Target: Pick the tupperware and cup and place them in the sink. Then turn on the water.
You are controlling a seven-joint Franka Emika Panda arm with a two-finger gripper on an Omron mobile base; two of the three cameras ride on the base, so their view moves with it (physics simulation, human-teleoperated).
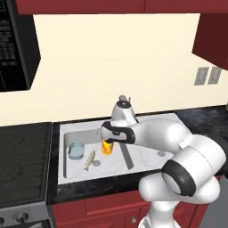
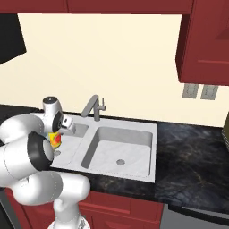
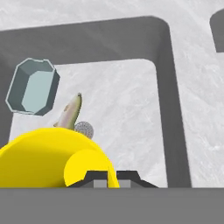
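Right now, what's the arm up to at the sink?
The gripper is shut on the yellow cup and holds it over the left basin of the sink. The tupperware already sits in that basin, with a small fish lying beside it near the drain. No water comes from the faucet yet, so the cup drop and the tap are still to do.

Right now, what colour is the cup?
Yellow with a red-orange mark, cup; clearest in the left base view.
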